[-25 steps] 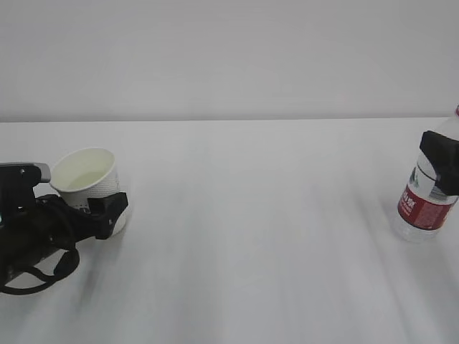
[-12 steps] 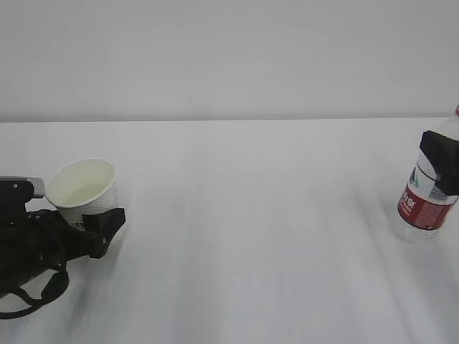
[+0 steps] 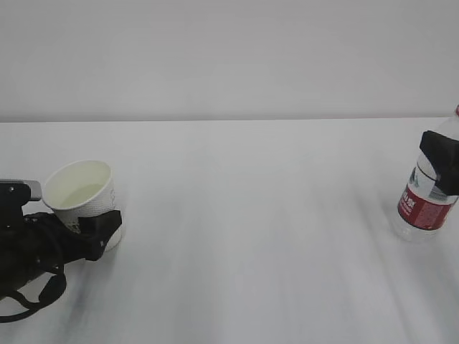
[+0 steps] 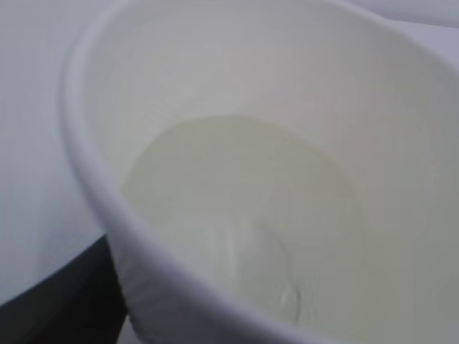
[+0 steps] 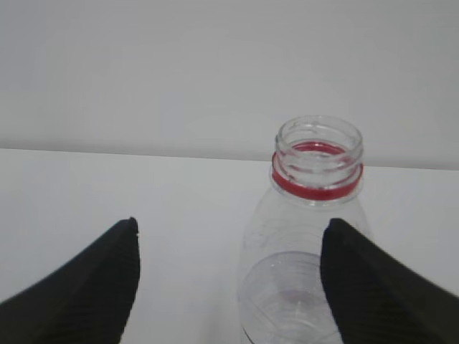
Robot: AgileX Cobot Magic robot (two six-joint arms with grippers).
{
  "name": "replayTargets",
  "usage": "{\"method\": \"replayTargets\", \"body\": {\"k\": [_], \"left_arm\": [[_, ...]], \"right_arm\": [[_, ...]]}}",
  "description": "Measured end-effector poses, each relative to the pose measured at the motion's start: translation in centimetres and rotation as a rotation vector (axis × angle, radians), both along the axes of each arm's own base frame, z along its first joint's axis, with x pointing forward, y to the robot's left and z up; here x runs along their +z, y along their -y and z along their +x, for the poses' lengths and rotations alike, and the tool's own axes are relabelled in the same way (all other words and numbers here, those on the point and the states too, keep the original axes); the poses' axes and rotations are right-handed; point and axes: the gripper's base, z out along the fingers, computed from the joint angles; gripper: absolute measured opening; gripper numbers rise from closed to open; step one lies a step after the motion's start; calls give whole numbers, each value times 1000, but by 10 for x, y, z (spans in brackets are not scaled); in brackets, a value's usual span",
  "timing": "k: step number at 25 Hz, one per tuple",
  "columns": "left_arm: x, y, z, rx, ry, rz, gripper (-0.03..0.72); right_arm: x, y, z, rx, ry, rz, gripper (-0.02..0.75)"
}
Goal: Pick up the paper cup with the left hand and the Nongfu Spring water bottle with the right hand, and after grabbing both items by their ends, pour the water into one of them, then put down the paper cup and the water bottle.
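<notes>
The white paper cup [image 3: 77,188] leans at the left of the table, with pale water [image 4: 237,236] in its bottom. My left gripper [image 3: 90,216] is open around its lower wall. One black finger [image 4: 50,308] shows under the rim, and the cup [image 4: 287,86] fills the left wrist view. At the right edge stands the uncapped Nongfu Spring water bottle [image 3: 424,204] with its red-and-white label. My right gripper [image 3: 439,161] sits at its shoulder. In the right wrist view that gripper [image 5: 229,279] is open. The bottle [image 5: 312,236] stands by the right finger, well apart from the left one.
The white table [image 3: 251,215] runs back to a plain white wall. Black cable loops from the left arm [image 3: 29,287] hang over the table's front left corner.
The left gripper and the cup have moved together down and a little left in the exterior view. The bottle and the right gripper have stayed in place.
</notes>
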Motion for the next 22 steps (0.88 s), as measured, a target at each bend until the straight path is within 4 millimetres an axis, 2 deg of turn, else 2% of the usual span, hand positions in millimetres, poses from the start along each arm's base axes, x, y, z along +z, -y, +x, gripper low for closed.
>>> {"method": "replayTargets", "body": {"k": [11, 16, 22], "left_arm": [[3, 2, 18, -3, 42, 78, 621], [8, 6, 34, 3, 84, 73, 622], [4, 10, 46, 3, 114, 66, 687]], "right_arm": [[0, 0, 0, 0, 4, 1, 593], [1, 0, 0, 0, 6, 1, 593], [1, 0, 0, 0, 6, 1, 593]]}}
